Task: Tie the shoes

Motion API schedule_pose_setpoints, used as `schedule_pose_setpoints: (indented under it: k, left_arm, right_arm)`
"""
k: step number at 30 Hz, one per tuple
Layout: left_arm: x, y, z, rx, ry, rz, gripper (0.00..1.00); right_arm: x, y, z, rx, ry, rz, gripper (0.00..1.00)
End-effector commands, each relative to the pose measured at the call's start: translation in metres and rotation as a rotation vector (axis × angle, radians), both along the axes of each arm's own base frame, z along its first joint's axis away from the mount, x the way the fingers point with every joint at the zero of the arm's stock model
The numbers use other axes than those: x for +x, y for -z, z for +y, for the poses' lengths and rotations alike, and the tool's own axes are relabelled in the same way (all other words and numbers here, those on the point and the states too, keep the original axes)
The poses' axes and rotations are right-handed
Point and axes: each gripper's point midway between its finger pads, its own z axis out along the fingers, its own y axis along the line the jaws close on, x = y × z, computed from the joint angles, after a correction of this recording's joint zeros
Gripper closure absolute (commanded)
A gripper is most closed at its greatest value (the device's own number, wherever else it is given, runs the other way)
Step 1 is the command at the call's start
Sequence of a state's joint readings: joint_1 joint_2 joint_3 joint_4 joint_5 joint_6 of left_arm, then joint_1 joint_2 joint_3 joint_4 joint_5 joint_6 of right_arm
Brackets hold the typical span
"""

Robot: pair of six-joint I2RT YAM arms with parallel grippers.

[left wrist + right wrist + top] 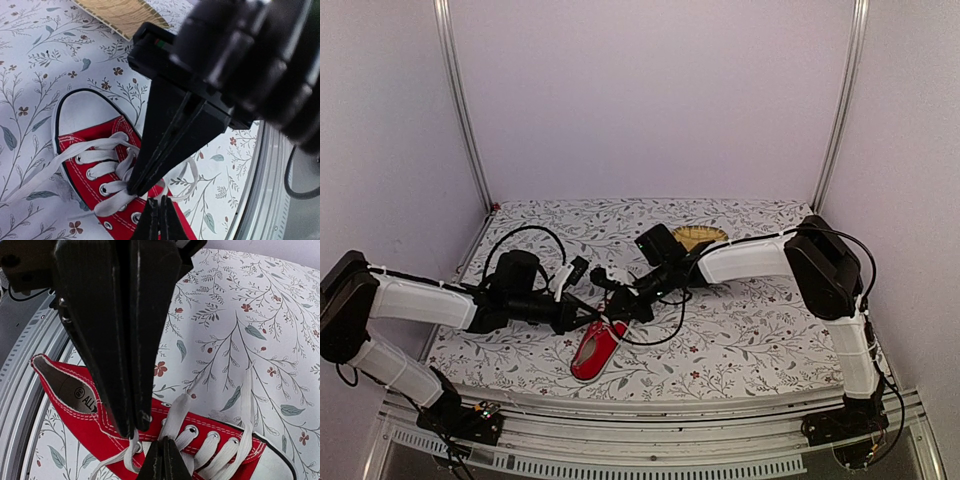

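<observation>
With the knot yet to come, your red sneaker (597, 350) lies on its sole near the front edge of the flowered counter (750, 330), toe pointing away from the rail and between the two arms. The white laces (107, 155) are threaded through the eyelets but no bow or knot shows. One free end (247, 390) trails out across the cloth, but by the look of it the tying itself is already under way. Both arms reach inward and low. The left gripper (159, 212) and right gripper (162, 455) are each pressed closed, tips meeting nose to nose over the upper eyelets. Whether either pinches a lace cannot be told. The yellow basket (700, 238) sits well behind.
</observation>
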State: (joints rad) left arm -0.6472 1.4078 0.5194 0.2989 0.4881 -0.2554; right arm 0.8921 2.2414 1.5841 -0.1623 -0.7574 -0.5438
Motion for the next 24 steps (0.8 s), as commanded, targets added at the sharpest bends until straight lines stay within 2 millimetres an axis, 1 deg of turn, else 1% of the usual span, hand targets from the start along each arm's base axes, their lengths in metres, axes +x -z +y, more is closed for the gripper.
schedule_pose_setpoints:
  k: [1,4,6,8,10,15,17,21,24]
  left_arm:
    - [0.005,-0.024,-0.009,-0.073,0.052,-0.059,1.00]
    - [0.003,-0.026,-0.009,-0.080,0.061,-0.065,1.00]
    - [0.006,-0.026,-0.007,-0.075,0.046,-0.068,1.00]
    - [0.011,-0.024,-0.001,-0.059,0.005,-0.070,1.00]
    - [0.013,-0.024,0.002,-0.060,-0.019,-0.078,1.00]
    - [0.018,-0.028,0.008,-0.073,-0.049,-0.096,1.00]
    - [0.019,-0.027,0.010,-0.074,-0.053,-0.091,1.00]
    - [0.016,-0.026,0.008,-0.091,-0.035,-0.077,1.00]
    - [0.011,-0.024,0.005,-0.101,-0.006,-0.054,1.00]
  right_arm:
    - [0.002,-0.007,0.010,0.048,-0.039,-0.001,0.98]
    - [0.010,-0.012,0.011,0.069,-0.030,-0.004,0.98]
    - [0.012,-0.017,0.011,0.084,-0.032,0.019,0.98]
    - [0.006,-0.023,0.009,0.092,-0.056,0.051,0.98]
    - [-0.005,-0.024,0.004,0.087,-0.092,0.098,0.98]
    - [-0.025,-0.010,-0.011,0.026,-0.145,0.189,0.98]
    - [-0.032,-0.007,-0.016,0.019,-0.166,0.215,0.98]
    - [-0.037,-0.007,-0.017,0.031,-0.189,0.239,0.98]
    - [-0.033,-0.009,-0.013,0.055,-0.180,0.222,0.98]
